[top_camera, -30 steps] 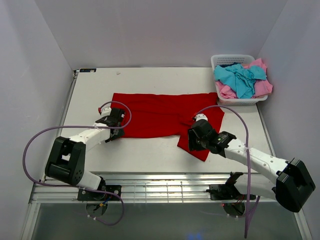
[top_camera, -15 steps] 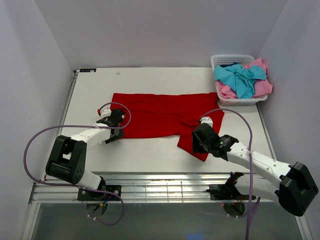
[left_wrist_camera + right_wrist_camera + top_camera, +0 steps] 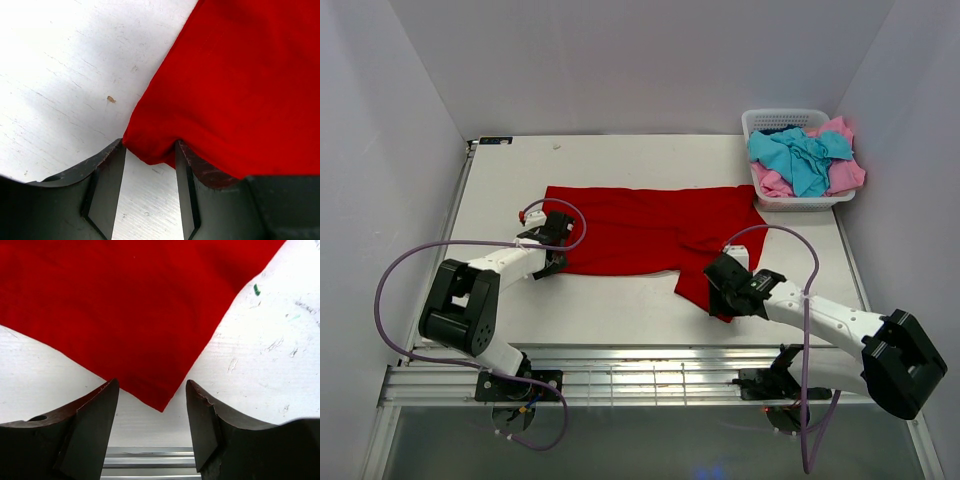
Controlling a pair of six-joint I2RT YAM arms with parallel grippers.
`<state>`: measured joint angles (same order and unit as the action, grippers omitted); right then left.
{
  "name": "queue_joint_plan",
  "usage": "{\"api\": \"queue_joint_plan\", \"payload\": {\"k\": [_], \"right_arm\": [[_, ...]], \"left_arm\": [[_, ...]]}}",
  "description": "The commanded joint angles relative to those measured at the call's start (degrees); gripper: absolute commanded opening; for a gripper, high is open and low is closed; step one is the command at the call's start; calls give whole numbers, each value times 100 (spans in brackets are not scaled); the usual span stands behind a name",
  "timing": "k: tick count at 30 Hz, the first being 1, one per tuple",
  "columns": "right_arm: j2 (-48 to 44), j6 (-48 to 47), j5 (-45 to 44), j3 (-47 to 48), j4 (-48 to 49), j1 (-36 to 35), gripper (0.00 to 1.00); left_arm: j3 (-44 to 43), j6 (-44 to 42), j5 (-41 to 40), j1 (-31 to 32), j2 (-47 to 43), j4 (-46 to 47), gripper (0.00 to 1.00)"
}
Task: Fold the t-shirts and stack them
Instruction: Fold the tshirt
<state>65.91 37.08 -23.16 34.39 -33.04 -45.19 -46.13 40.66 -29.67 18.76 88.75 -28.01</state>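
The large red t-shirt (image 3: 640, 230) lies spread flat on the white table, with a flap hanging toward the front at its right end. My left gripper (image 3: 557, 240) is at the shirt's front left corner. In the left wrist view the jaws (image 3: 150, 150) stand open with that red corner (image 3: 240, 90) bunched between the fingertips. My right gripper (image 3: 723, 303) is over the flap's front corner. It is open (image 3: 152, 387), and the red corner (image 3: 125, 305) points down between the fingers without touching them. Turquoise (image 3: 800, 160) and pink (image 3: 845, 175) t-shirts lie heaped in the basket.
The white lattice basket (image 3: 790, 117) stands at the back right corner of the table. The metal rail at the table's front edge (image 3: 150, 460) is just beyond the right gripper. White walls close in the table at left, back and right.
My right gripper has slid toward the front along the red flap to its front corner. My left gripper has shifted slightly right and back onto the shirt's left corner.
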Motion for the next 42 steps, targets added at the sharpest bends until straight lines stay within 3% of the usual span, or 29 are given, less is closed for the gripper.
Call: {"api": "queue_joint_plan", "payload": {"k": [1,9,14,21,24,25,26,28,30,31,33,34,38,42], "right_arm": [[10,229,188,-143,-54,-34,63],[-148,344,733,-634,33,-69,60],[-166,388,743,-811,184,-69,43],[-26,344,418,-530,104,-78,42],[27,309,382,-486,113,-78,30],[36,309,373,-486,105,-78,18],[36,309,365,-486,113,-78,13],[10,300,356,-556,113,-69,8],[-78,308,295,-583,61,-78,8],[-139,317,277,-591,52,-69,8],[-359,317,145,-548,-1,-78,8],[-420,309,75,-408,-97,-69,8],[-544,90,-434,286,-291,-60,8],[-89,-262,-812,1103,-265,45,8]], "left_arm": [[-1,-85,-56,-4,64,-143,55],[25,-85,-56,-4,-51,-152,55],[16,-85,-100,-13,2,-152,55],[-10,-120,-92,-31,2,-143,54],[-10,-129,-92,-40,-7,-126,54],[-10,-138,-109,-40,11,-126,54],[-1,-129,-126,-40,11,-134,54],[-10,-129,-153,-48,37,-126,52],[-19,-129,-197,-48,72,-117,43],[-28,-138,-214,-57,81,-117,28],[-37,-129,-258,-75,81,-117,14],[-54,-120,-267,-118,55,-108,1],[-168,-155,-311,-198,11,-21,0],[-388,-225,-329,-259,28,32,0]]}}
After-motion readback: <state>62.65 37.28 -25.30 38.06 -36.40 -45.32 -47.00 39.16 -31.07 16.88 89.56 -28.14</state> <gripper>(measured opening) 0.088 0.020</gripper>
